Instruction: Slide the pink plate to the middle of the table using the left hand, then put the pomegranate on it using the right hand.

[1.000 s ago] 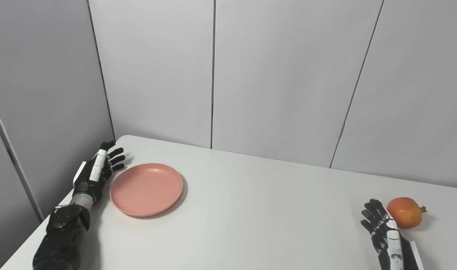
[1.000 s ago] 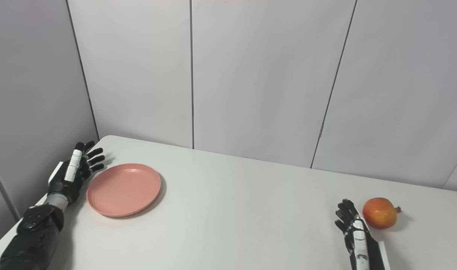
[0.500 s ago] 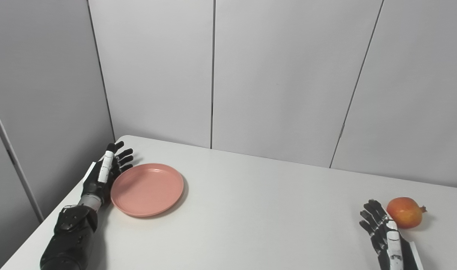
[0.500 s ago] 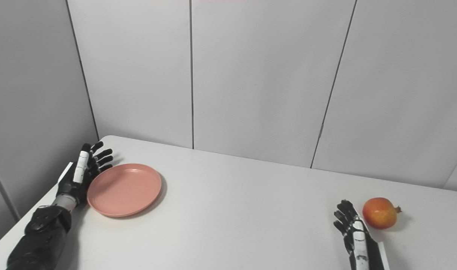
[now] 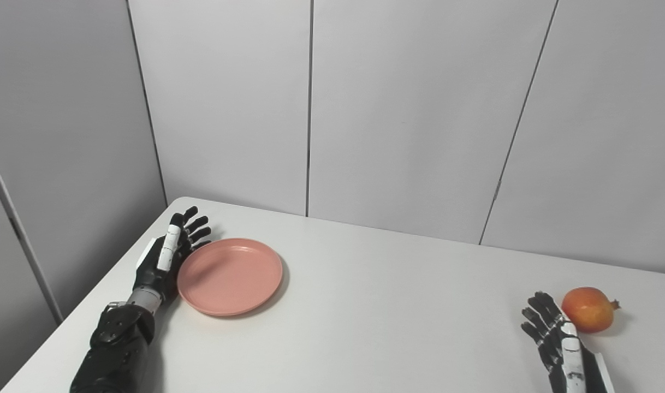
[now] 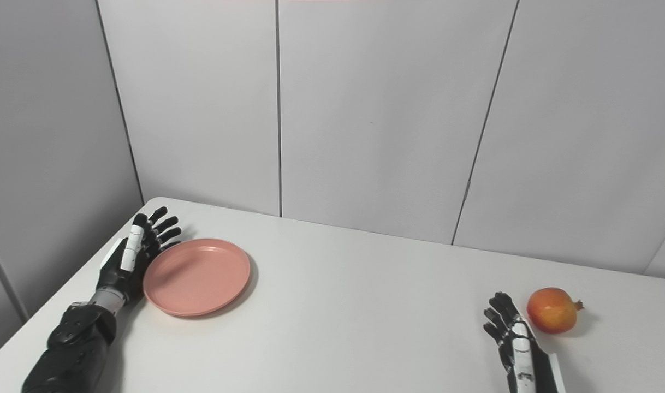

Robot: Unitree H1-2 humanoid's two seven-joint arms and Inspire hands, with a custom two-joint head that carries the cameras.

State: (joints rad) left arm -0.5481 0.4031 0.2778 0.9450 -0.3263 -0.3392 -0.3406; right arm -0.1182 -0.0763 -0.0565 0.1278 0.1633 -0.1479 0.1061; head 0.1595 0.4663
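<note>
- Push sideways with the left hand (image 5: 163,261), fingers spread and holding nothing, flat against the left rim of the pink plate (image 5: 230,276).
- Keep the push low and steady toward mid-worktop (image 5: 376,305); plate lies near the left edge.
- Leave the right hand (image 5: 556,338), fingers apart and empty, just beside the pomegranate (image 5: 588,310).
- Smooth white surface, plain grey panelled walls behind.

Two head cameras sitting side by side, looking down and forward across the white table (image 5: 365,305) toward grey wall panels (image 6: 365,109), sharing nearly the whole scene.
</note>
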